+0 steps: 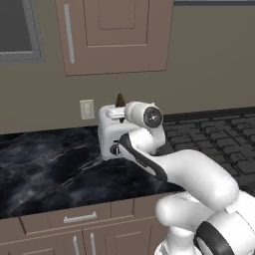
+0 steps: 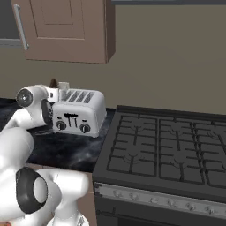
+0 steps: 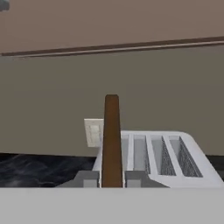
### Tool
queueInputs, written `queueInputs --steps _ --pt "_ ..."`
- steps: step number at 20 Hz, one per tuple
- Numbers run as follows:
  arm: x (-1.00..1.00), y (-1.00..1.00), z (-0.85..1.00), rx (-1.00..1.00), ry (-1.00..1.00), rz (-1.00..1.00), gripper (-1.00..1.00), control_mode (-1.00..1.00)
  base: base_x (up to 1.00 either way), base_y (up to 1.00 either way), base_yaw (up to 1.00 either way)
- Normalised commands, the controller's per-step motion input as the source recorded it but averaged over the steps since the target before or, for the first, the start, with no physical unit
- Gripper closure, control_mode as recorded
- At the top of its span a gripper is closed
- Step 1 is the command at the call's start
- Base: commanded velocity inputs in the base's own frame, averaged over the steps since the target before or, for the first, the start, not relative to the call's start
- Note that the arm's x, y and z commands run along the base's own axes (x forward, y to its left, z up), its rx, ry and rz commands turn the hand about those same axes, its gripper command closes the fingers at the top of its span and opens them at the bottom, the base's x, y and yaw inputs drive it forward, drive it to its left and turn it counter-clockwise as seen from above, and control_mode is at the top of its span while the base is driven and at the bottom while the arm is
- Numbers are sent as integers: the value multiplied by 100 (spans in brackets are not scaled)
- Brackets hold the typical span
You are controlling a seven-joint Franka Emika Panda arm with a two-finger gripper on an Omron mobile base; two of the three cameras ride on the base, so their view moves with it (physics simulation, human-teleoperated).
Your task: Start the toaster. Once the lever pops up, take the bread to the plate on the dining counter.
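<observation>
One brown bread slice (image 3: pixel 112 140) is clamped edge-on in the claw (image 3: pixel 112 178) above the toaster (image 3: pixel 153 157); it is already clear of the slots and can now be carried off.

the white arm rises from the lower right of the left base view, its thick lower link sweeping up and left toward the frame's centre, then bending at a dark-banded elbow. the wrist sits level, its round dark end cap facing the camera just right of centre. in the right base view the same arm climbs from the lower left corner, with the wrist at the left edge, pointing right. the gripper (image 3: pixel 112 178) shows at the bottom middle of the hand view, its fingers (image 3: pixel 87 178) closed tight on the bread (image 3: pixel 112 140), which stands edge-on and upright between them.
</observation>
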Motion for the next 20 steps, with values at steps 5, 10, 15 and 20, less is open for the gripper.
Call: queueInputs --steps 5,10,15,20 --pt "-91 -38 35 0 0 0 100 -100 0 0 0" --pt "-92 -58 33 0 0 0 100 -100 0 0 0" --pt "-84 -69 24 1 2 -1 100 -100 0 0 0" --pt "-79 -58 19 0 8 -3 100 -100 0 0 0"
